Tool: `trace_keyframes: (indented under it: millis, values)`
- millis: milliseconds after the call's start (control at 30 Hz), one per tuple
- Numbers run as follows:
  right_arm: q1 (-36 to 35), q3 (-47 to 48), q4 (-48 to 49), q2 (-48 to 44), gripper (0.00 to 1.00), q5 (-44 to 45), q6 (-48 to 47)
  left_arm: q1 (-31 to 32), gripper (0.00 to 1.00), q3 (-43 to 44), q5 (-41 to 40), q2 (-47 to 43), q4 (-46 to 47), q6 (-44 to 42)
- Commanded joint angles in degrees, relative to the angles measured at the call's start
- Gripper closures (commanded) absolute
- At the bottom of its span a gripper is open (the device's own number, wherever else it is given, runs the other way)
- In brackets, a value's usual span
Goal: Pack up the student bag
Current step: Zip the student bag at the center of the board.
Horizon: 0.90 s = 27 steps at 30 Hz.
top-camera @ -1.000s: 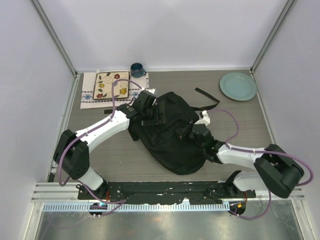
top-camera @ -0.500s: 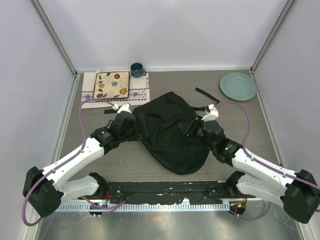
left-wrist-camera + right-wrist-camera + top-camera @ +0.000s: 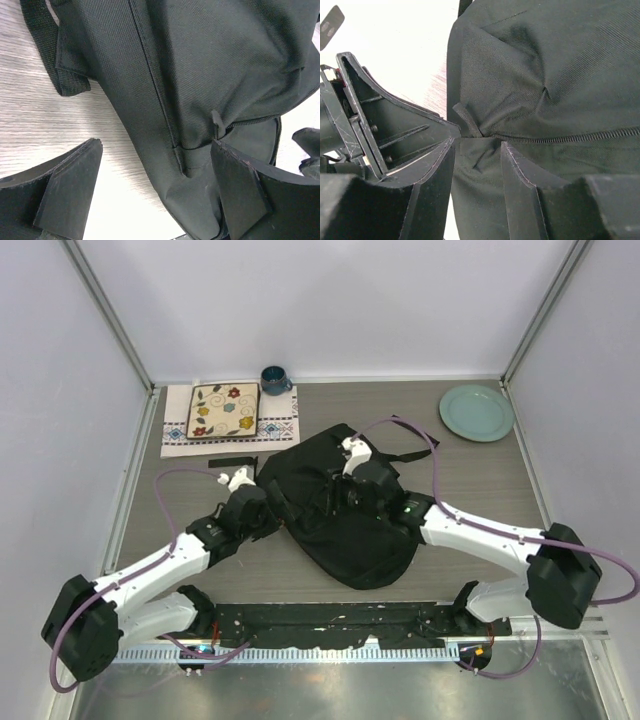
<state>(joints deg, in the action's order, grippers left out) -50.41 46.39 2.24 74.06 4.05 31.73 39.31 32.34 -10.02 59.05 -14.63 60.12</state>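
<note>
The student bag (image 3: 350, 525), a big black fabric backpack, lies flat mid-table with its rounded end toward the arms. My left gripper (image 3: 270, 510) sits low at the bag's left edge, open wide (image 3: 157, 167), and the bag's seamed edge (image 3: 200, 75) lies between its fingers without being pinched. My right gripper (image 3: 335, 492) reaches over the bag's upper middle. Its jaws (image 3: 477, 172) stand partly apart, astride a fold of bag fabric (image 3: 545, 60) just below the zipper's pull tab (image 3: 466, 121). The zipper line (image 3: 570, 136) looks shut.
A floral placemat (image 3: 224, 410) on a white cloth (image 3: 176, 428) lies at the back left, with a blue mug (image 3: 275, 379) behind it. A pale green plate (image 3: 476, 412) sits at the back right. A loose bag strap (image 3: 413, 428) trails toward the plate.
My left gripper has drawn back off the bag's top to its left edge and opened wider. My right gripper has swung from the bag's right side to its upper middle, jaws parting.
</note>
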Motion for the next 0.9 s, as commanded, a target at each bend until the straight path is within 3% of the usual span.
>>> trace_keyframes:
  millis: [0,133,300,433,700,867]
  values:
    - [-0.47,6.77,-1.89,3.89,0.53,-0.80,-6.23,-0.11,0.08,-4.56,0.61,0.71,14.26,5.96]
    - [-0.48,9.24,-3.63,6.35,0.52,-2.03,-7.64,-0.20,0.11,-5.27,1.67,3.44,17.27,7.38]
    - [-0.65,11.53,-5.05,9.51,0.52,-3.35,-9.48,-0.11,0.24,-10.88,1.32,3.53,26.82,10.89]
    - [-1.27,13.81,-7.94,11.80,0.51,-5.64,-11.94,-0.11,0.46,-13.79,0.97,3.18,30.89,12.57]
    - [-2.49,18.03,-11.03,16.37,0.49,-7.31,-16.34,-0.11,0.68,-15.90,1.58,3.00,36.69,12.04]
    - [-3.29,19.70,-11.73,18.57,0.49,-7.39,-18.36,-0.11,0.87,-16.43,2.11,2.30,38.71,10.99]
